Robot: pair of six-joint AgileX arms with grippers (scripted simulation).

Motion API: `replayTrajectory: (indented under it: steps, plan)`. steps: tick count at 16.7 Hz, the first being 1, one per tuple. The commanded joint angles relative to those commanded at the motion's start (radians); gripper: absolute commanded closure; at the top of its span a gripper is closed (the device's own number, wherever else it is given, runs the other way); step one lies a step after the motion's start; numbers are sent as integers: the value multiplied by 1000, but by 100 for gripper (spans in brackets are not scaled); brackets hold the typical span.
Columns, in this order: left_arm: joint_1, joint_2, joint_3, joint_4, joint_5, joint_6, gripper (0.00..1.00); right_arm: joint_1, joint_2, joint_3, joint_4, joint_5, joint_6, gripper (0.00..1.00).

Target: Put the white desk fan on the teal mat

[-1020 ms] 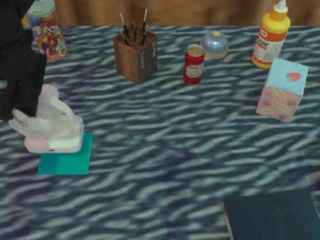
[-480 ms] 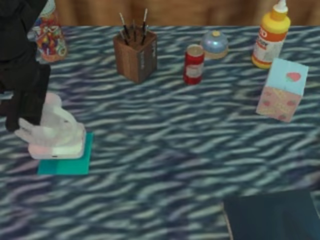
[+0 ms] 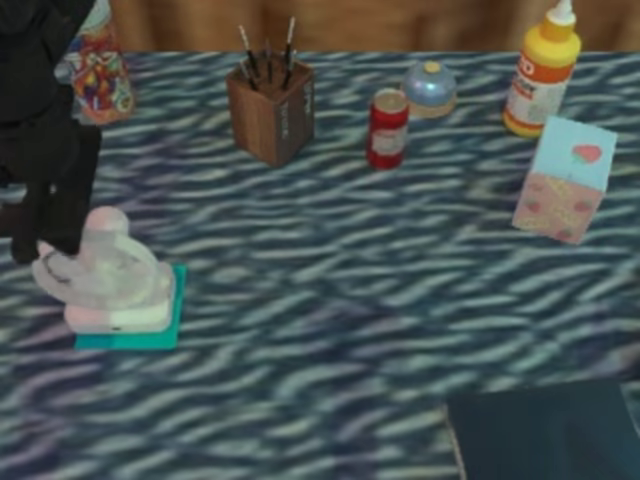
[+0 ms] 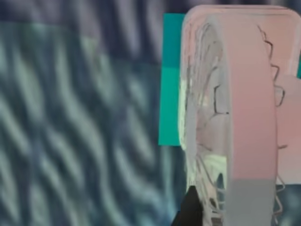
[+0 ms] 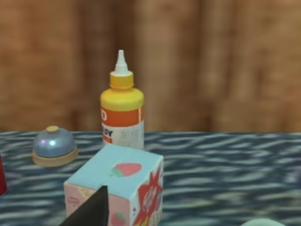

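Observation:
The white desk fan stands with its base on the teal mat at the table's left, covering most of it. My left gripper reaches down from the top left and is shut on the fan's disc head. In the left wrist view the disc of the fan fills the right side, a strip of the mat shows beside it, and one dark fingertip presses its grille. My right gripper is parked out of the top view, open, with one finger showing.
Along the back stand a colourful can, a wooden pen holder, a red can, a bell and a yellow bottle. A pink-and-blue carton sits at the right. A dark navy panel lies front right.
My left gripper has lowered the fan toward the front and slightly right, bringing it from a tilt at the mat's far edge down onto the mat.

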Motion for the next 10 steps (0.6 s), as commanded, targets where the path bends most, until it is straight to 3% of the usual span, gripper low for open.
replayTrajectory:
  steps: [4,10]
  plan:
    - [0,0,0,0,0,0,2,0,0,0,0,0,0,0]
    - [0,0,0,0,0,0,0,0,0,0,0,0,0,0]
